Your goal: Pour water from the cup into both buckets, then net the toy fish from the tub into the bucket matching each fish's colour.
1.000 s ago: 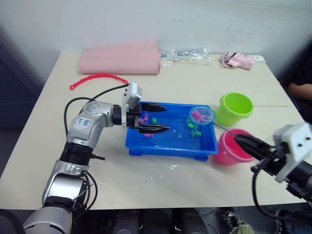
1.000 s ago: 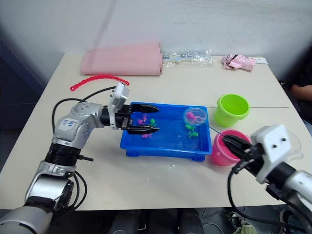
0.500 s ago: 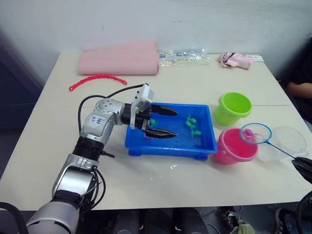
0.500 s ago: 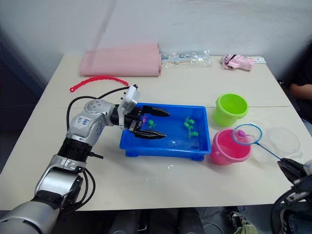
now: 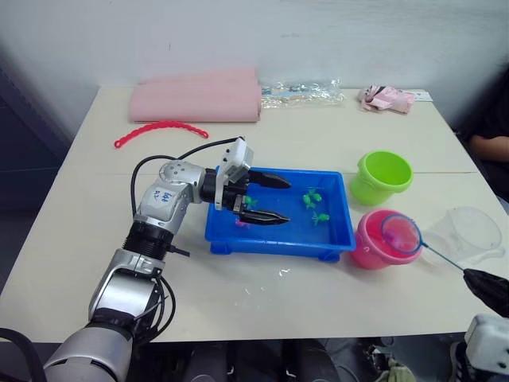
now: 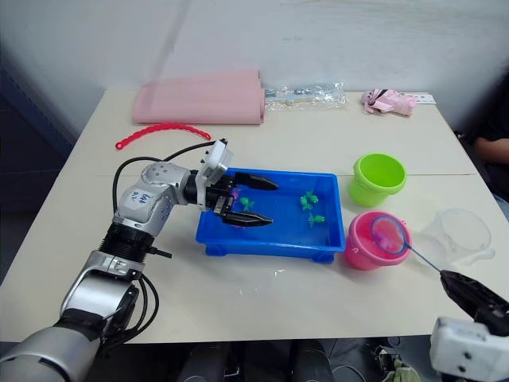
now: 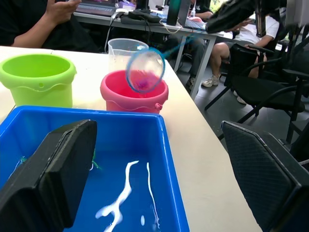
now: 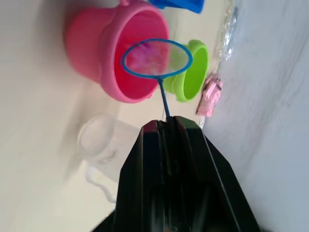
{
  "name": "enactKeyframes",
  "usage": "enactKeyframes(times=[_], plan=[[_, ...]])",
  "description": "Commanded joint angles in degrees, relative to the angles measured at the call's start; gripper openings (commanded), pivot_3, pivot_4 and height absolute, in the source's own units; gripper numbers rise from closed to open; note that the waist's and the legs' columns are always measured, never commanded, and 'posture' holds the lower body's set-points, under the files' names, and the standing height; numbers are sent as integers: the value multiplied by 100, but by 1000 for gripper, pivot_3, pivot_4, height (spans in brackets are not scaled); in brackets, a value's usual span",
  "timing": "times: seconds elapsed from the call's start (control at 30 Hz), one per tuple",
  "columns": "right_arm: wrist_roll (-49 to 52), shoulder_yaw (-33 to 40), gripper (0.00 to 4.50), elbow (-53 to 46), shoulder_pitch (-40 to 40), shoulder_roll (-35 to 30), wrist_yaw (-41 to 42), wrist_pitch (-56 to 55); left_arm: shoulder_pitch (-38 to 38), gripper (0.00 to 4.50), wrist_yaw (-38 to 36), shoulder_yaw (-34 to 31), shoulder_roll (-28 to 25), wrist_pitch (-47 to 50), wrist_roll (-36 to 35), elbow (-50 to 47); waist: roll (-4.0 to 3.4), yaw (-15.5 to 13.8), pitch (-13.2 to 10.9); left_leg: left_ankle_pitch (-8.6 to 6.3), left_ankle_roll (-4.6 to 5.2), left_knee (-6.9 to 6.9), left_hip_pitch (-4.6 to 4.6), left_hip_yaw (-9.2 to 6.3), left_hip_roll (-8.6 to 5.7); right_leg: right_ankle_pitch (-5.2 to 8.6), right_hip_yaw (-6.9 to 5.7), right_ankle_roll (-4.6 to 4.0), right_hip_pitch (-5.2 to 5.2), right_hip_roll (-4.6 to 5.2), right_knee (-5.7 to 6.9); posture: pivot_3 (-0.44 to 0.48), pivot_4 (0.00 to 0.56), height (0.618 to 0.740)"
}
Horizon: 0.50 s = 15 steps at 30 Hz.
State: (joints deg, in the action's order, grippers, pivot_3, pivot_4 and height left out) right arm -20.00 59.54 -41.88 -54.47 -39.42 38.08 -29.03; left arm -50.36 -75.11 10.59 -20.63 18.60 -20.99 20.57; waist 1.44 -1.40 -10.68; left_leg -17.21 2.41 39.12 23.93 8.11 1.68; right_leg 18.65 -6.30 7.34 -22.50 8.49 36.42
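**Net poised over the pink bucket with a pink fish in the mesh**

The right gripper [image 8: 166, 126] has its jaws clamped together on the thin dark handle of the net [image 6: 390, 235], gripping the far end of the stick so that the hoop stands well out beyond the fingertips. The hoop hangs over the mouth of the pink bucket [image 5: 374, 243], tilted, with a small pink fish [image 7: 141, 85] resting in the mesh. The clear cup [image 6: 457, 233] sits on the table just beside the handle, between the jaws and the bucket's outer side, and the green bucket [image 5: 383, 175] stands just beyond the pink one.

By the look of it, the net is very light but springy: held at the end of a slim stick, the hoop will likely wobble and lag behind any wrist turn, so a slow roll should tip the fish out cleanly. The fish is tiny, wet and probably slippery, and may cling to the mesh. The bucket is light plastic and could shift if the rim is knocked.

The left gripper [image 5: 262, 198] holds its jaws wide apart, well above the near-left part of the blue tub [image 5: 334, 239]. Green fish [image 5: 312, 196] lie in the water ahead of those jaws, towards the tub's far end, and something pink shows close to the lower finger.
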Motion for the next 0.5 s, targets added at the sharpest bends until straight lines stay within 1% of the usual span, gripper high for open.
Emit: enactKeyframes(times=[0.03,0.17,0.2,0.3,0.37,0.43,0.5], plan=[[-500,374,0,632,95,157,-400,-629,-59,4469,17,-99,21,-131,20,-67,0,1,0,0,0,0,0,0,0,0,0,0,0,0,0,0,150,738],[-473,535,0,869,468,161,-709,-785,-82,4469,19,-115,2,-189,53,-15,-1,16,0,1,-2,0,-11,3,2,0,8,-1,5,0,3,0,150,738],[-230,467,0,840,543,194,-662,-637,-88,4469,9,-122,-4,-201,60,7,-1,19,0,1,-2,0,-16,4,2,1,9,-3,7,0,4,0,150,738],[927,151,0,545,798,230,-445,127,-119,4469,20,-158,-42,-223,101,65,-1,23,0,0,-6,-4,-34,5,7,4,13,-8,19,-1,7,0,150,738],[1377,56,0,415,918,186,-283,539,-130,4469,54,-186,-67,-217,129,79,-4,24,0,-1,-6,-4,-44,5,7,4,16,-8,27,1,7,0,150,738],[2226,-116,0,223,1001,150,-91,1226,-114,4469,64,-212,-134,-188,145,65,-4,23,-1,-3,-5,-5,-57,4,8,5,15,-9,42,2,4,0,150,738],[3201,-232,0,34,1171,23,-6,2296,-44,4469,34,-232,-272,-150,155,8,-4,25,-1,-5,-2,-6,-67,0,9,5,12,-9,59,3,-1,0,150,738]])
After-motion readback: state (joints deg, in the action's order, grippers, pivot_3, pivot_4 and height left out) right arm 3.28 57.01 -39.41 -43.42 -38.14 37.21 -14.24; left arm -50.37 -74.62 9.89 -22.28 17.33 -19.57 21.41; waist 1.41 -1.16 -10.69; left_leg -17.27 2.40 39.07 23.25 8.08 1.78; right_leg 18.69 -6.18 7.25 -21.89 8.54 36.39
